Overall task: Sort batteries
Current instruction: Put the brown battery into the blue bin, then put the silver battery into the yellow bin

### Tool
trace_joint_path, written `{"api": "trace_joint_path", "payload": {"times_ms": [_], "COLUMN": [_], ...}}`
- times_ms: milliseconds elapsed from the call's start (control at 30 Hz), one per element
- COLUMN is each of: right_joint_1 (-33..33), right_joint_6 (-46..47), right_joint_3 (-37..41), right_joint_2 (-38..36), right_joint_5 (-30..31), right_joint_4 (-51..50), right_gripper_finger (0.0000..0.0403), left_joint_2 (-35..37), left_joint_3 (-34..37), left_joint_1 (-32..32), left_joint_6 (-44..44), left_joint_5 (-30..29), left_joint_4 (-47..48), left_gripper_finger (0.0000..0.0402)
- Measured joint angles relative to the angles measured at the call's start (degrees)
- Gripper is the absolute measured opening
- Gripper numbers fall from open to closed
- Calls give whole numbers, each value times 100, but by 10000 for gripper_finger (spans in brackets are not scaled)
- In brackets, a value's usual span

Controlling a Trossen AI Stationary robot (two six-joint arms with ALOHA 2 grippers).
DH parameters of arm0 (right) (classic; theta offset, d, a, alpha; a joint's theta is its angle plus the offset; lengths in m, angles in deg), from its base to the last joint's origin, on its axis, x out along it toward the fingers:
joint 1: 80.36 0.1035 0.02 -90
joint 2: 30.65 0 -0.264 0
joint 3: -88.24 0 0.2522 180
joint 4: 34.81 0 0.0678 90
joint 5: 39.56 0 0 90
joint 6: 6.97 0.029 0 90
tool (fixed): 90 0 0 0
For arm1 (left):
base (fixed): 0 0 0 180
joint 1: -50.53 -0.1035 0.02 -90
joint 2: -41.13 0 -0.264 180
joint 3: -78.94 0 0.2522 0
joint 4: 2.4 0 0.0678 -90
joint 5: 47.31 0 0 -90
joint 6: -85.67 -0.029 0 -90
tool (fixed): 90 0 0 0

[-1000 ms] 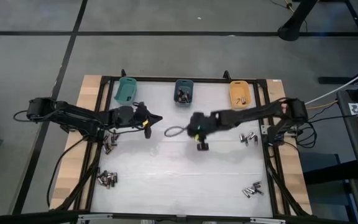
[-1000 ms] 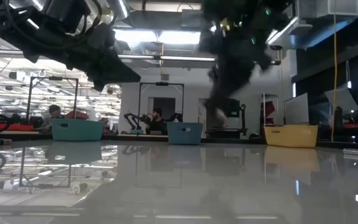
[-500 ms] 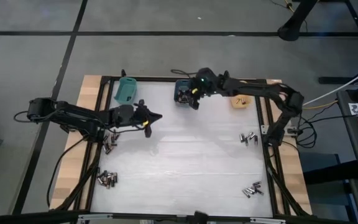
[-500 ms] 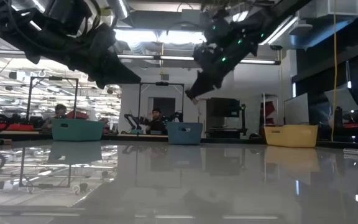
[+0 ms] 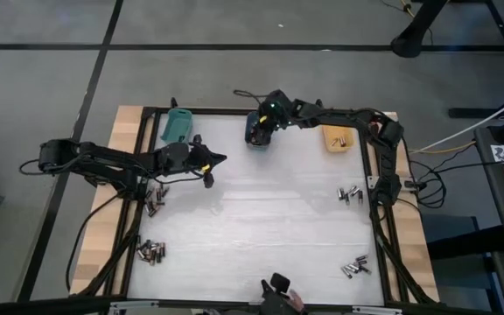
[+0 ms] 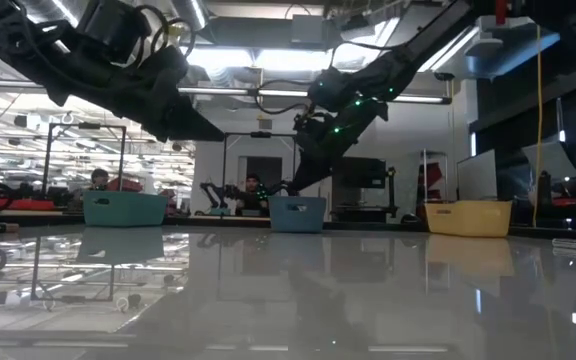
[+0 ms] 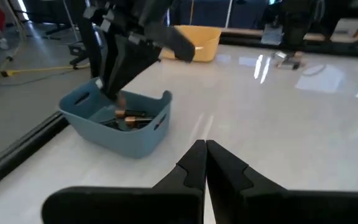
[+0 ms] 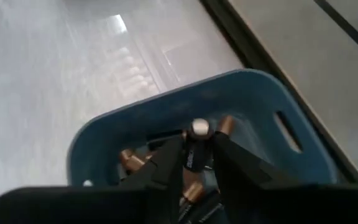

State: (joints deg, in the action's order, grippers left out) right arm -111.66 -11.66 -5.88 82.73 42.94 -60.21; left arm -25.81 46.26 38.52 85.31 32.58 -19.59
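Right, I have the right gripper (image 8: 197, 163) poised over the blue bin (image 8: 263, 118) at the far edge of the bench (image 5: 252, 227), its fingers parted only slightly with a dark battery (image 8: 197, 146) upright between them, silvery end up. Whether the pads are gripping it or just letting go, I cannot tell. The risk I see is a slow release: if the cell clings to one finger as I lift away, it could be dragged over the bin's rim onto the bench or floor. It could also bounce off the coppery-banded cells (image 8: 129, 158) already lying in the bin. The left gripper (image 5: 220, 161) hangs above the bench near the teal bin (image 5: 178, 126), fingers shut on nothing; from its wrist view it points toward the blue bin, so I would worry about the two arms meeting if I moved it forward now. Loose clusters of batteries (image 5: 150, 252) wait near the bench's side edges, and the orange bin (image 5: 337, 136) holds a couple. I can read no brand or writing on any cell or bin.
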Motion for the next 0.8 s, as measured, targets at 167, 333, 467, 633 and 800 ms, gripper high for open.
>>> {"api": "trace_joint_path", "payload": {"times_ms": [167, 333, 467, 633, 800], "right_joint_1": [-15, -27, -24, 150, 624], "right_joint_6": [310, 299, 377, 784, 1417], "right_joint_3": [-20, -187, -834, -1331, -934], "right_joint_2": [-2, -19, -239, -806, -1787], "right_joint_5": [-54, -144, -314, -233, 1219], "right_joint_4": [-98, -686, -2425, -4652, -5901], "right_gripper_finger": [108, 114, 111, 111, 111], "left_joint_2": [4, 4, 4, 4, -119], "left_joint_3": [0, 0, 0, 0, -4], "left_joint_1": [-198, -429, -579, -621, -459], "left_joint_6": [-499, -488, -695, -697, -855], "left_joint_5": [11, 10, 8, 59, 457], "left_joint_4": [272, 286, 271, 39, -334], "left_gripper_finger": [1, 1, 2, 2, 43]}}
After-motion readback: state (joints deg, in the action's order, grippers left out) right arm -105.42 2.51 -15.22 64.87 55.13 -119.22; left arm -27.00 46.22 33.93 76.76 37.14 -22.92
